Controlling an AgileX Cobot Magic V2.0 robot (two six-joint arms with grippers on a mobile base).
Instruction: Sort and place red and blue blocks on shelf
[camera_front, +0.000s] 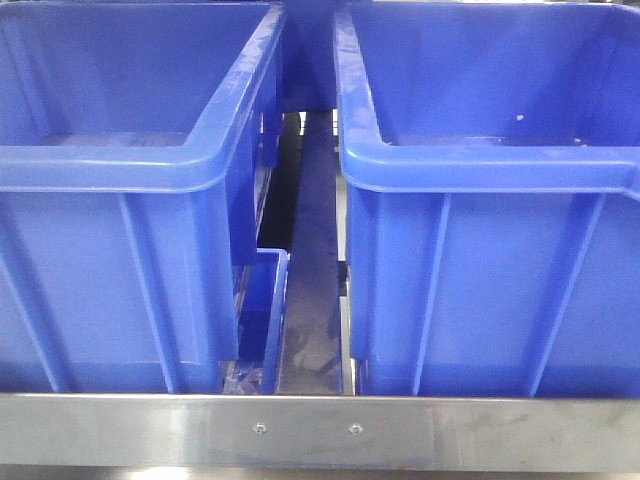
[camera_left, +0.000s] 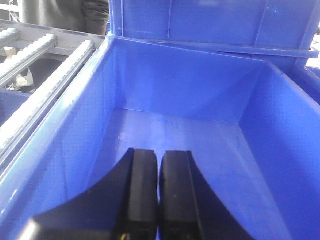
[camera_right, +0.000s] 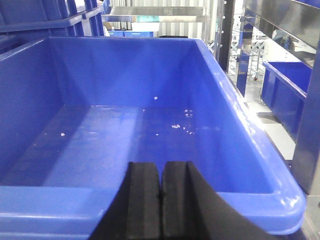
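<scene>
Steel shelf rail spans 6 o'clock, two blue bins parked side by side as sort targets. Left gripper and right gripper both pinched closed, empty, each over its bin. Wrist views show bare bin floors; red/blue blocks not visible anywhere.

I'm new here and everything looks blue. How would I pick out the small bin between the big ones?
Find the steel front rail with two screws. Above it stand two big blue bins; the small bin sits low in their gap, hugging the left one, far narrower and shorter.
</scene>
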